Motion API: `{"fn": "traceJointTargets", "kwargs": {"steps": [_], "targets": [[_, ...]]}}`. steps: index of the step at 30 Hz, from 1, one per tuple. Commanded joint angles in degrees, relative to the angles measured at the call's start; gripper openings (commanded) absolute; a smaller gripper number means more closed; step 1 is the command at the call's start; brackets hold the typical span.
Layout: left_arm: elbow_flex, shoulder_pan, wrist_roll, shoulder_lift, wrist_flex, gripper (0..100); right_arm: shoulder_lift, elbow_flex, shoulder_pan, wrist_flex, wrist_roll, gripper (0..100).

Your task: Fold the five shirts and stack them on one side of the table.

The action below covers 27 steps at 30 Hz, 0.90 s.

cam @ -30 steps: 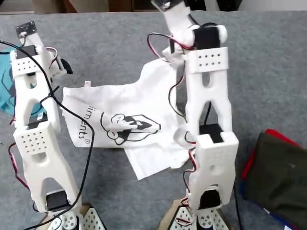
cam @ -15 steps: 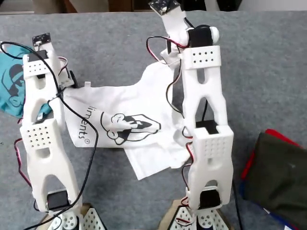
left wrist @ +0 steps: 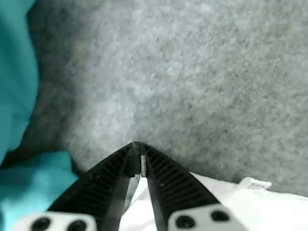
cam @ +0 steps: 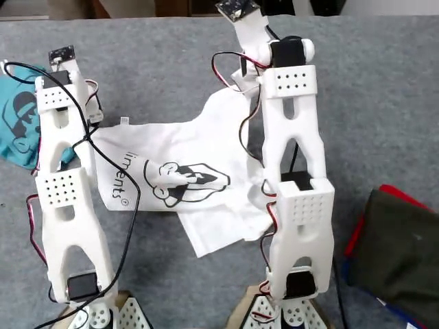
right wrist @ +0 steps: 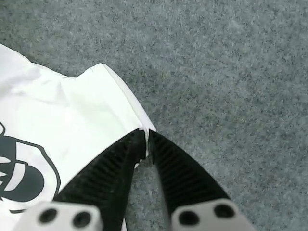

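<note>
The table [cam: 384, 82] before me is covered edge to edge in grey, felt-like cloth, evenly lit, with only soft shadows. Past its far edge I see brown wooden furniture [cam: 103, 8] and a pale surface [cam: 405, 7].

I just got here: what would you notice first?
A crumpled white cloth shirt with a black cartoon print lies in the middle of the grey felt table, and the black jaws of the white plastic left arm and right arm each pinch an edge of it. A teal cloth shirt sits by the left arm, a dark folded cloth pile at the right edge.
</note>
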Motion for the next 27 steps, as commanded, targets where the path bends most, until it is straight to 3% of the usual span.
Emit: {"fn": "traceJointTargets", "kwargs": {"steps": [1,7,11,13,20,27], "targets": [[-8.2,0.0,3.8,-0.8,5.2,2,-0.5,-2.9,0.7,-0.8,0.5,0.4],[-13.3,0.4,4.3,-0.4,12.0,4,-0.5,-2.9,0.7,-0.7,0.5,0.4],[-9.9,-0.2,7.9,-0.7,13.1,22,-0.5,-2.9,0.7,-0.6,0.5,0.4],[-9.1,-0.4,11.9,-0.5,13.1,26,-0.5,-2.9,0.7,-0.6,0.5,0.4],[-9.1,-0.5,12.9,2.2,12.5,25,-0.5,-2.9,0.7,-0.6,0.5,0.4],[-9.1,-0.5,12.9,5.8,12.0,8,-0.5,-2.9,0.7,-0.7,0.5,0.4]]}}
